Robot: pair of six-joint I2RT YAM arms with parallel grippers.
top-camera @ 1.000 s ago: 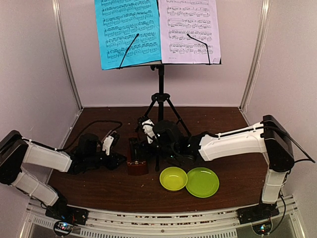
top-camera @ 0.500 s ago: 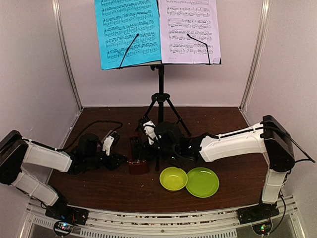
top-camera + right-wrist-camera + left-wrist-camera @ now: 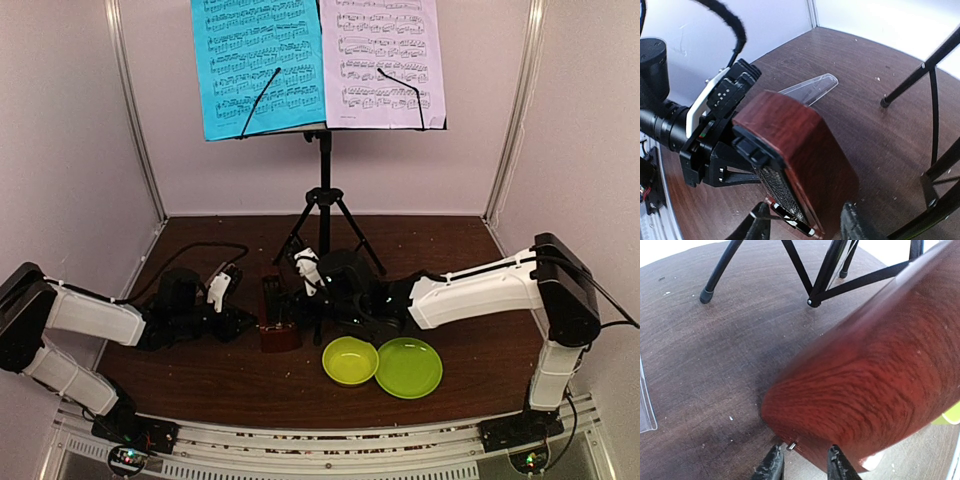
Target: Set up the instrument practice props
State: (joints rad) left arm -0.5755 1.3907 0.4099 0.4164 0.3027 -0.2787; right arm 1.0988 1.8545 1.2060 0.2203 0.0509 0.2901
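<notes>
Right end effector (image 3: 807,226) has edged slightly nearer, fingers spread astride the metronome (image 3: 790,145), which stands on the desk (image 3: 200,385) before the music stand (image 3: 324,200); I cannot tell whether it grips. Left end effector (image 3: 804,466), narrowly parted, flanks the metronome's side peg (image 3: 790,446), so final positioning seems underway.

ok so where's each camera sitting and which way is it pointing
Top external: above and behind the arm bases, looking down across the table at the music stand, metronome, bowl and plate; both arms show.
Left wrist: on the left arm, low, facing the metronome's wooden side close up, stand legs beyond; its fingertips show at the bottom.
Right wrist: on the right arm, facing the metronome from the other side; its fingertips at the bottom, left gripper beyond.
Shared: both wrist views hold the metronome and stand legs.
</notes>
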